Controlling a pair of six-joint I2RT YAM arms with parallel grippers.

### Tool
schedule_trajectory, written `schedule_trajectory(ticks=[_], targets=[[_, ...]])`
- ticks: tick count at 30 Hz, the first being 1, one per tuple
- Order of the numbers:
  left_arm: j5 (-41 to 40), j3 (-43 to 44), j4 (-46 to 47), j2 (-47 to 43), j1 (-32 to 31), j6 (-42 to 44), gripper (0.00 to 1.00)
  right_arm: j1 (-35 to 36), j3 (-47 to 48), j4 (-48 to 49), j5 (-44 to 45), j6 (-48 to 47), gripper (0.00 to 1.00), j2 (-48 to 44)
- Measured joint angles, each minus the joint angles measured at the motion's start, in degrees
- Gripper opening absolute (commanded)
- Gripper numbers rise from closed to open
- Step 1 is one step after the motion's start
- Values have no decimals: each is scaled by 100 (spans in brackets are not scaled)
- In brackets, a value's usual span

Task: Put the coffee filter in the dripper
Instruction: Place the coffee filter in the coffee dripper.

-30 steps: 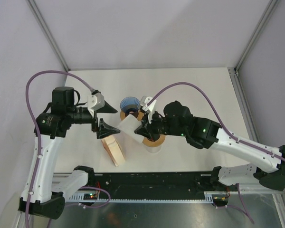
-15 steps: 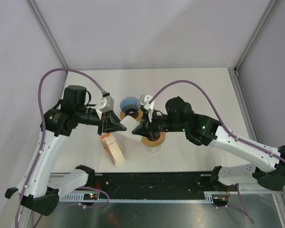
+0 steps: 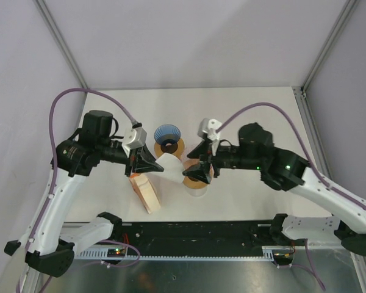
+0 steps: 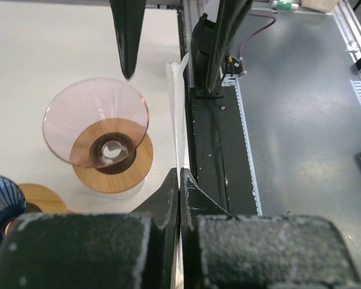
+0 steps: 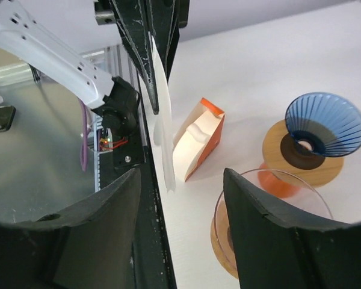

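Note:
The white paper coffee filter [image 3: 169,166] hangs folded flat in the air, pinched by my left gripper [image 3: 152,163], which is shut on its left edge. In the left wrist view the filter [image 4: 179,114] shows edge-on, running out from the left gripper [image 4: 180,180]. My right gripper [image 3: 194,162] stands open just right of the filter, apart from it. The right wrist view has the filter [image 5: 161,129] ahead of the open right gripper [image 5: 182,177]. A clear pink dripper [image 3: 195,180] on a wooden ring stands below; a blue ribbed dripper [image 3: 167,135] stands behind it.
An orange box of filters [image 3: 145,190] lies open near the table's front edge, under the left gripper. The black rail [image 3: 195,235] of the arm mounts runs along that edge. Both drippers [image 5: 271,208] [image 5: 325,123] stand close together, right of the box [image 5: 200,141].
The left gripper closed on the filter's left edge. The right gripper let go of the filter, opened and drew back to the right.

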Motion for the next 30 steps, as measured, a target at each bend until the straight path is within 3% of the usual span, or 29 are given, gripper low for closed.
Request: schedule_trajectory(ticks=[9, 30], targets=[[205, 186, -234, -181, -302, 225, 0, -39, 0, -63, 177, -103, 60, -953], [396, 186, -647, -190, -350, 680, 0, 238, -98, 629, 103, 72, 58, -302]])
